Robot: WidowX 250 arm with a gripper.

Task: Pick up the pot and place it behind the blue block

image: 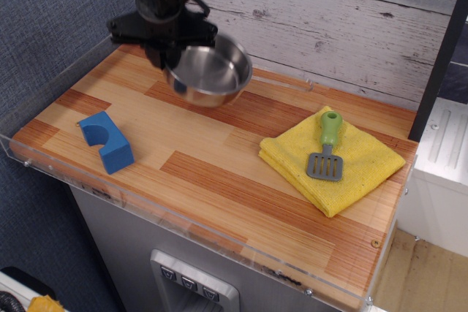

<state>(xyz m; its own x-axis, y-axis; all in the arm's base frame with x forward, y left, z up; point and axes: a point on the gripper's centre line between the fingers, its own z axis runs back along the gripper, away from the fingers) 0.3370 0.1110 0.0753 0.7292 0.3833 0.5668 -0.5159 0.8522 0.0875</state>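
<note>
I had the end effector (pixel 170 38) clamped on the far-left rim of the pot (pixel 210 71), which hung tilted just above the back-left part of the tabletop (pixel 219 173), its bowl facing the camera. So the pick-up was done, and I judged the placing only partly so: the pot sat over the rear of the boards, up and to the right of the blue block (pixel 107 141) and well apart from it, not yet set down. Behind the block I saw bare wood, enough room, I thought, for the pan. The clear side wall (pixel 55 82) ran close along the left edge, and the plank backdrop (pixel 344 27) closed the rear. The yellow cloth (pixel 333 158) with its spatula (pixel 327 150) lay far right, out of my way.
</note>
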